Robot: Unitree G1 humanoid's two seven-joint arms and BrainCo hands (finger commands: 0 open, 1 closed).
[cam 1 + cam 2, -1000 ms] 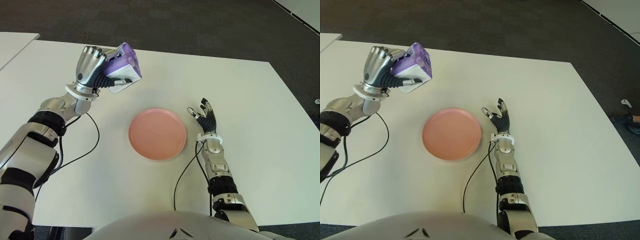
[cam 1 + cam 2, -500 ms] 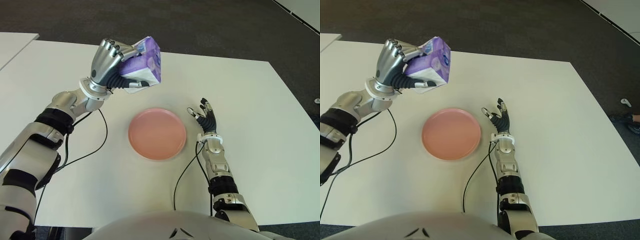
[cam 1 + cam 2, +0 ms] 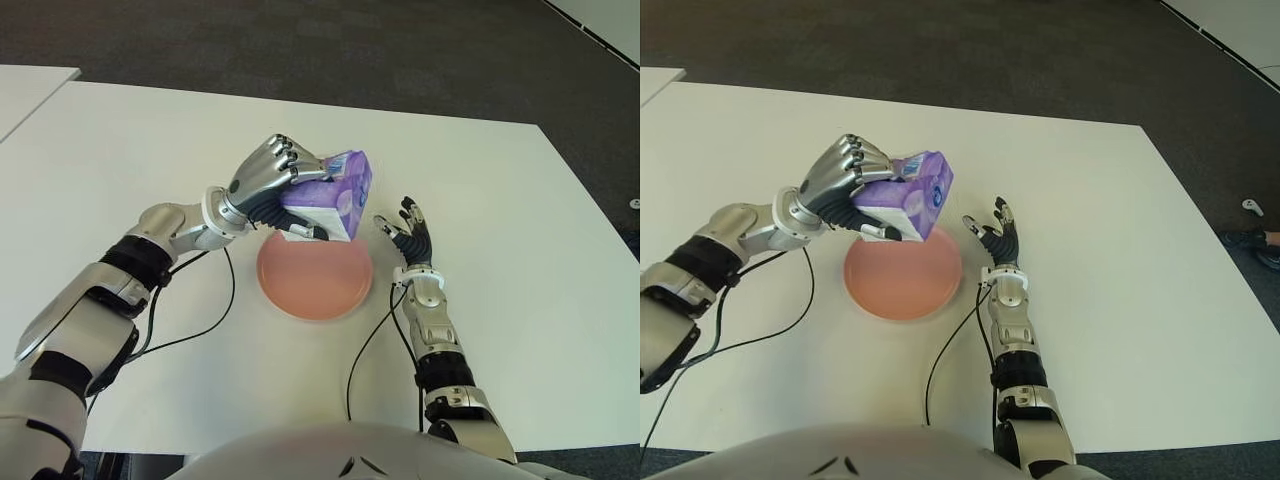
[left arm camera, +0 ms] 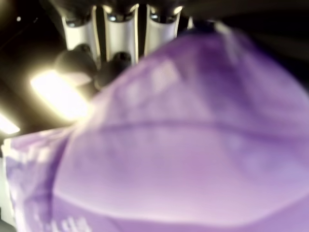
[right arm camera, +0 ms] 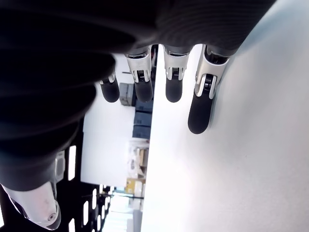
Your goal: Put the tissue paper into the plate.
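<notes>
So the fingers of the left hand are curling over the top of the tissue paper, a purple-and-white pack, with the thumb pressing in underneath, so it's clamped from two sides. The left wrist view is basically all purple wrapper with 3 fingertips peeking past the pack's edge, so that grip is looking solid.

The pack is sitting just above centre in the left eye view, hanging over the far rim of the pink plate, tilted with 1 end pointing toward the right of the frame. I can't tell if it's touching the plate yet; looks to me like it's hovering a bit above.

The right hand is showing just right of the plate with its fingers spread and holding nothing, doing no work here.

My read: this is the carry-over-and-lower step, nearly done. The next move is probably bringing the pack nearer the plate's middle, easing it down until it's resting flat, then opening the fingers. The pack is big next to the plate, so a sloppy drop could leave it overhanging the rim.
</notes>
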